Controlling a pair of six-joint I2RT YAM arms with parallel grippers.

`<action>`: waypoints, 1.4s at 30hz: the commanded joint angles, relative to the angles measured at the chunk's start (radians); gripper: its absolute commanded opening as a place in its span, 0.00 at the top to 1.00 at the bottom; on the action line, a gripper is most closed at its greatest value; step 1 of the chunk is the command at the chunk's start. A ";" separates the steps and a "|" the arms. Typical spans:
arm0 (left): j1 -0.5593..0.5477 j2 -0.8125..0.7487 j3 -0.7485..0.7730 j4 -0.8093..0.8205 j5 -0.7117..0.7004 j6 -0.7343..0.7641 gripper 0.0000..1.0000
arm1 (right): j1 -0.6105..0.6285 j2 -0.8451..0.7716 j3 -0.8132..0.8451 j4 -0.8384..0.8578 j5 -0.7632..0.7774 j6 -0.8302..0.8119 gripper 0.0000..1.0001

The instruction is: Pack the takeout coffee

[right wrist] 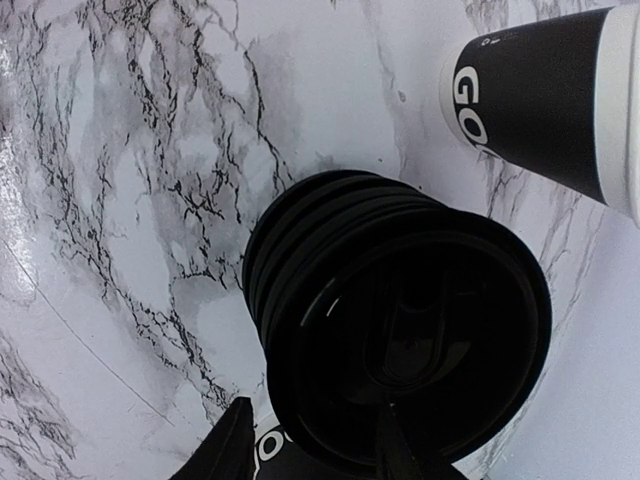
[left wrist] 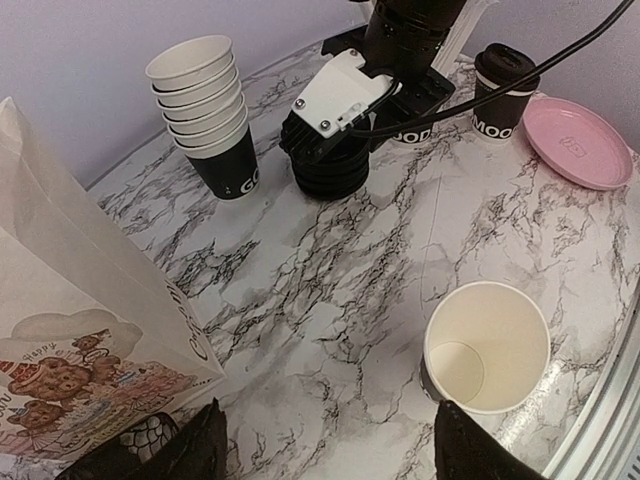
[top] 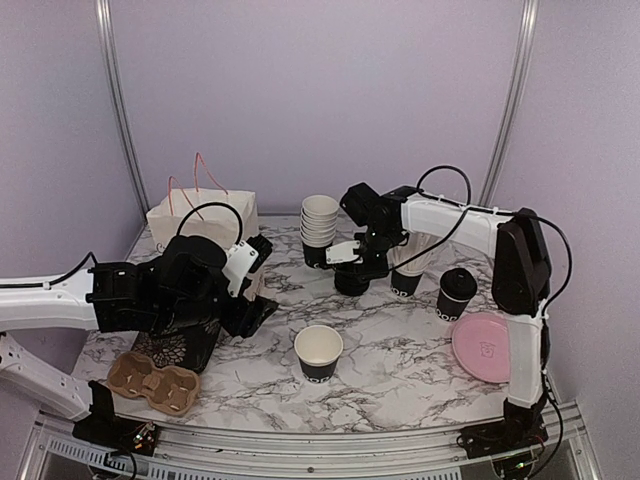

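Observation:
One takeout coffee (top: 457,292), a black cup with a black lid, stands at the right (left wrist: 503,88). A second black lettered cup (top: 405,281) sits behind my right arm with its top hidden. A lidless black cup (top: 318,352) with a white inside stands mid-table (left wrist: 487,346). My right gripper (top: 352,268) hovers on a stack of black lids (right wrist: 400,310). Its fingers straddle the top lid's rim (right wrist: 315,415), and a gap shows beside the left finger (right wrist: 230,450). My left gripper (left wrist: 330,460) is open over bare marble, left of the lidless cup.
A stack of nested white-lined cups (top: 319,225) stands beside the lids. A pink plate (top: 487,347) lies at the right. A white paper bag (top: 205,215) stands and a black patterned tray lies at the left, with a cardboard cup carrier (top: 153,382) at the front left.

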 commanded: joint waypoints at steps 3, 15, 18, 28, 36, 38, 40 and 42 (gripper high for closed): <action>0.006 -0.018 -0.017 0.033 -0.004 -0.007 0.28 | 0.016 0.031 0.055 -0.017 0.015 -0.015 0.64; 0.006 -0.004 -0.024 0.040 0.004 -0.006 0.27 | 0.024 0.039 0.072 -0.025 0.002 -0.013 0.86; 0.006 0.001 -0.026 0.042 0.009 -0.006 0.27 | 0.023 0.037 0.077 -0.030 -0.005 -0.011 0.89; 0.007 0.012 -0.019 0.044 0.001 0.005 0.26 | 0.025 -0.007 0.077 -0.043 -0.033 0.008 0.96; 0.008 0.025 0.000 0.055 -0.026 0.025 0.24 | 0.025 -0.073 0.096 -0.070 -0.186 0.061 0.97; 0.011 0.023 0.008 0.057 -0.026 0.030 0.24 | 0.023 -0.087 0.097 -0.069 -0.204 0.070 0.97; 0.016 0.025 0.014 0.057 -0.027 0.034 0.24 | 0.024 -0.091 0.104 -0.070 -0.207 0.079 0.97; 0.020 0.025 0.015 0.056 -0.027 0.035 0.23 | 0.020 -0.088 0.115 -0.069 -0.211 0.088 0.97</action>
